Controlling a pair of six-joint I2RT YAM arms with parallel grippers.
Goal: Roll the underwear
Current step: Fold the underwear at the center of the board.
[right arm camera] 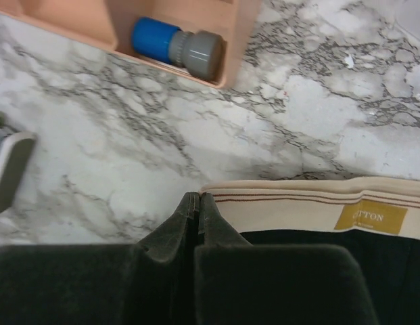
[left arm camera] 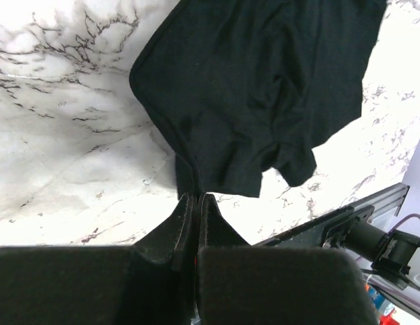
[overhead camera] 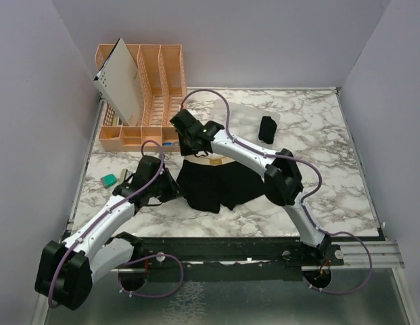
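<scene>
A black underwear is at the table's middle, its left side held up off the table by both grippers, its tan band at the far side. My left gripper is shut at its left leg edge; in the left wrist view the dark hem runs into the closed fingertips. My right gripper is shut at the left end of the tan band, with the jaw tips pinching its corner. A second underwear, rolled into a small black bundle, lies at the back right, away from both grippers.
A peach organizer rack with a white board leaning in it stands at the back left. A blue and grey bottle lies in its front tray. A teal object lies at the left. The metal rail runs along the front edge.
</scene>
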